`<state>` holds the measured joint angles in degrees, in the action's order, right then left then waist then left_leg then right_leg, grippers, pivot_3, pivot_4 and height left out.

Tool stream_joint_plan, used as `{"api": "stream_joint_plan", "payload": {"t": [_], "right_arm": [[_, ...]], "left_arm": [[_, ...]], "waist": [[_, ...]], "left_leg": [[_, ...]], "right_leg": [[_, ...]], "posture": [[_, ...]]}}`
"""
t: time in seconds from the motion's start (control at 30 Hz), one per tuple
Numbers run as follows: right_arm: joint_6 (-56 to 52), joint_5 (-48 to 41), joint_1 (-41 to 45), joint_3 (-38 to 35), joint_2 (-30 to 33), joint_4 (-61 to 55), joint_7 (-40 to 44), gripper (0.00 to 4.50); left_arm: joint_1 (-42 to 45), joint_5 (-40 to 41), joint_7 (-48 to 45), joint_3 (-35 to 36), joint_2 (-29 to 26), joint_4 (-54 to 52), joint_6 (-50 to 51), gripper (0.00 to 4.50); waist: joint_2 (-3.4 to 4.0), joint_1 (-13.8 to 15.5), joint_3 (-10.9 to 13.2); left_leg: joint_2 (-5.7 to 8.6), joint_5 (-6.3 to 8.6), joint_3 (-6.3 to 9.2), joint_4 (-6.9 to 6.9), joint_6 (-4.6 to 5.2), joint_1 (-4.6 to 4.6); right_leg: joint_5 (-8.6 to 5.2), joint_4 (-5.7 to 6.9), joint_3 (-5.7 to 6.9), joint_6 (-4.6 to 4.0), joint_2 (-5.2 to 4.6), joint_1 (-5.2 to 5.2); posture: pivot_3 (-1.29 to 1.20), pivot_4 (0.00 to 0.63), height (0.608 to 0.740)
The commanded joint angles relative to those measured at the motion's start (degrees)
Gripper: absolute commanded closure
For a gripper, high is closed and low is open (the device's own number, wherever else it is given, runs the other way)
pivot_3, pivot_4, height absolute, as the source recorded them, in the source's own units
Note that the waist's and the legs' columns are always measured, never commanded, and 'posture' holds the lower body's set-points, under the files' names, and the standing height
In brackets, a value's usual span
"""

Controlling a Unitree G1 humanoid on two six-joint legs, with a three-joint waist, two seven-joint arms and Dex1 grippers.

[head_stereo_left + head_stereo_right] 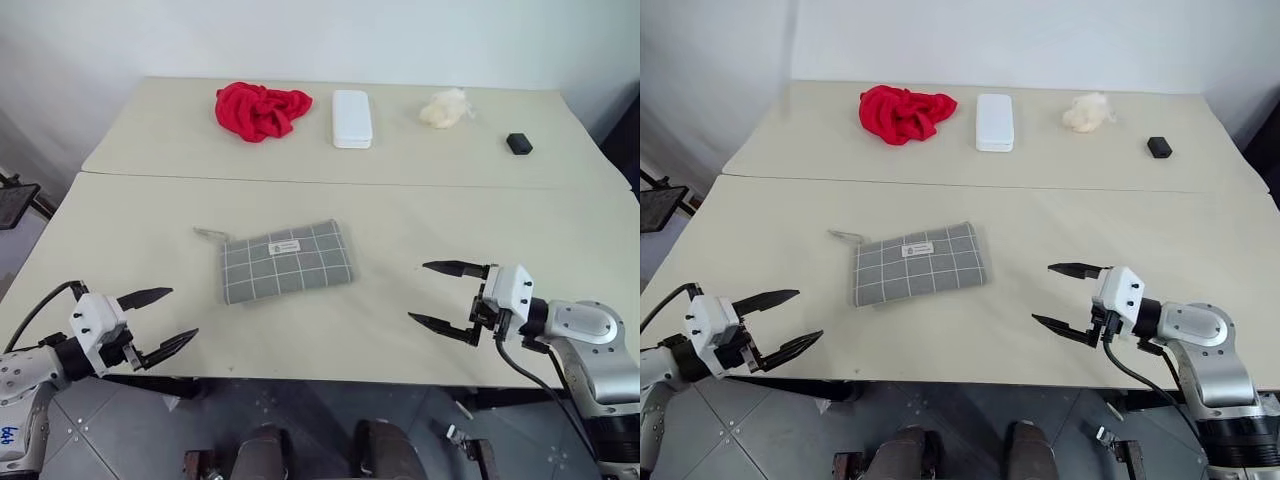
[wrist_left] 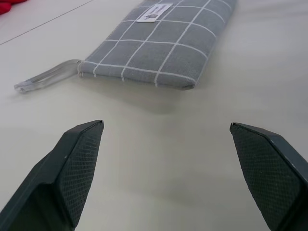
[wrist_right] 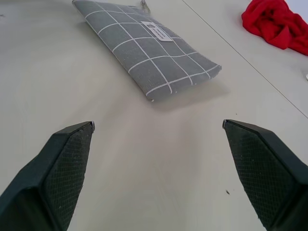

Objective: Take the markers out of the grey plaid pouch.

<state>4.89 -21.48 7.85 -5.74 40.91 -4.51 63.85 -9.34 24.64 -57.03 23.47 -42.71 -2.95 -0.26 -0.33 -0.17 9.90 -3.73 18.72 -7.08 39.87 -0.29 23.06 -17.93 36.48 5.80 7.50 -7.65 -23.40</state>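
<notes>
We find the grey plaid pouch [image 1: 286, 262] lying flat mid-counter, apparently zipped. Left hand [image 1: 158, 322] and right hand [image 1: 446, 297], both spread and empty, flank it near the front edge. Pin one end, then draw the pull tab [image 2: 47, 78].

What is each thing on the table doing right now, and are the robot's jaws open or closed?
Grey plaid fabric pouch: lying flat, zipped shut, untouched.
White hard rectangular case: closed, lying flat.
Red cloth: crumpled in a heap.
Cream fluffy lump: resting loose.
Small black block: lying flat.
Left gripper: jaws open, empty.
Right gripper: jaws open, empty.
</notes>
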Motion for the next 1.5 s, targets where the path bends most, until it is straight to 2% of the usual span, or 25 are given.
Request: {"api": "stream_joint_plan", "payload": {"t": [0.03,0.13,0.27,0.37,0.53,0.63,0.7,0.77,0.93,1.13,1.33,1.5], "right_arm": [[1.03,-0.15,0.64,-0.25,-0.22,-0.53,-0.09,0.00],[-1.16,-0.78,1.57,1.08,-0.84,-1.13,-0.49,0.00],[-10.10,-4.64,6.27,2.96,-2.79,-4.73,-2.69,0.00],[-16.06,-3.33,12.02,6.73,-3.95,-6.00,-4.32,0.57],[-21.31,2.63,21.66,13.16,-7.04,-2.92,-8.01,2.24],[-22.03,5.92,26.32,16.16,-9.61,0.93,-9.62,3.25],[-21.71,9.43,31.46,18.28,-13.59,6.90,-13.06,4.01],[-15.58,16.17,35.61,21.12,-16.42,13.80,-16.97,4.46],[-12.51,19.92,38.14,23.17,-22.38,22.35,-19.60,4.46],[-9.79,21.57,37.56,24.78,-24.20,28.68,-15.97,4.46],[-13.74,20.98,33.73,25.81,-22.02,22.92,-9.79,4.46],[-17.00,20.66,30.76,25.85,-18.93,17.10,-6.08,4.46]], "left_arm": [[-0.93,1.38,0.99,-0.47,-1.82,-3.61,6.62,0.03],[0.86,8.56,2.05,1.72,0.78,-5.09,12.07,0.03],[2.16,17.42,1.34,3.22,-3.53,-3.61,29.24,0.03],[8.01,22.08,5.53,3.98,-5.66,0.30,40.67,0.00],[20.48,26.65,11.11,0.93,-8.38,5.82,59.27,0.00],[25.03,26.56,11.70,-1.72,-9.24,9.19,66.66,0.00],[29.78,25.16,12.90,-3.49,-7.87,12.18,68.07,0.00],[34.91,22.78,16.29,-5.78,-6.42,15.29,70.00,0.00],[43.74,22.59,22.59,-5.22,-1.57,21.41,79.70,0.00],[46.32,21.62,25.21,-4.84,2.02,23.99,84.42,0.00],[45.81,24.71,23.12,-5.73,3.69,20.28,91.80,0.00],[43.97,27.87,21.07,-7.98,2.87,17.35,92.76,0.00]], "waist": [[0.00,0.03,0.00],[0.00,0.02,0.00],[0.01,-0.13,0.01],[0.01,-0.13,0.01],[0.00,0.09,0.01],[-0.01,-0.11,0.01],[-0.02,-0.25,0.02],[-0.03,-0.66,0.02],[-0.06,-1.29,0.00],[-0.07,-1.80,0.00],[-0.07,-1.63,0.00],[-0.08,-1.52,-0.01]], "left_leg": [[0.00,0.00,0.00,0.00,0.00,0.00],[0.00,0.00,0.01,0.00,0.00,0.00],[-0.04,-0.01,0.05,0.03,-0.02,0.00],[-0.05,-0.02,0.05,0.03,-0.03,-0.02],[-0.02,-0.02,0.08,0.07,-0.03,0.02],[0.04,-0.01,0.03,0.06,-0.03,0.02],[0.05,0.00,0.00,0.04,-0.04,0.02],[0.02,-0.07,-0.03,0.04,-0.15,0.07],[0.04,-0.10,0.04,0.01,-0.20,0.07],[0.08,-0.11,0.02,-0.04,-0.22,0.03],[0.07,-0.12,0.05,0.00,-0.24,-0.01],[0.08,-0.11,0.09,0.00,-0.23,-0.03]], "right_leg": [[0.00,0.00,0.00,0.00,0.00,0.00],[0.00,0.02,-0.01,0.00,0.00,0.00],[0.00,0.08,0.00,0.00,0.02,-0.01],[-0.02,0.14,-0.03,-0.03,0.03,-0.04],[-0.02,0.21,-0.01,-0.03,0.01,-0.06],[-0.02,0.25,-0.02,-0.03,-0.01,-0.09],[-0.02,0.25,-0.02,-0.03,0.00,-0.11],[-0.02,0.29,-0.02,-0.03,0.05,-0.19],[-0.03,0.41,0.01,-0.06,0.05,-0.20],[-0.04,0.40,0.03,-0.06,0.03,-0.20],[-0.04,0.41,0.02,-0.06,0.03,-0.12],[-0.04,0.41,0.00,-0.06,0.01,-0.09]], "posture": [[0.00,0.150,0.740],[0.00,0.150,0.740],[0.00,0.150,0.740],[0.00,0.150,0.740],[0.00,0.150,0.740],[0.00,0.150,0.740],[0.00,0.150,0.740],[0.00,0.150,0.740],[0.00,0.150,0.740],[0.00,0.150,0.740],[0.00,0.150,0.740],[0.00,0.150,0.740]]}}
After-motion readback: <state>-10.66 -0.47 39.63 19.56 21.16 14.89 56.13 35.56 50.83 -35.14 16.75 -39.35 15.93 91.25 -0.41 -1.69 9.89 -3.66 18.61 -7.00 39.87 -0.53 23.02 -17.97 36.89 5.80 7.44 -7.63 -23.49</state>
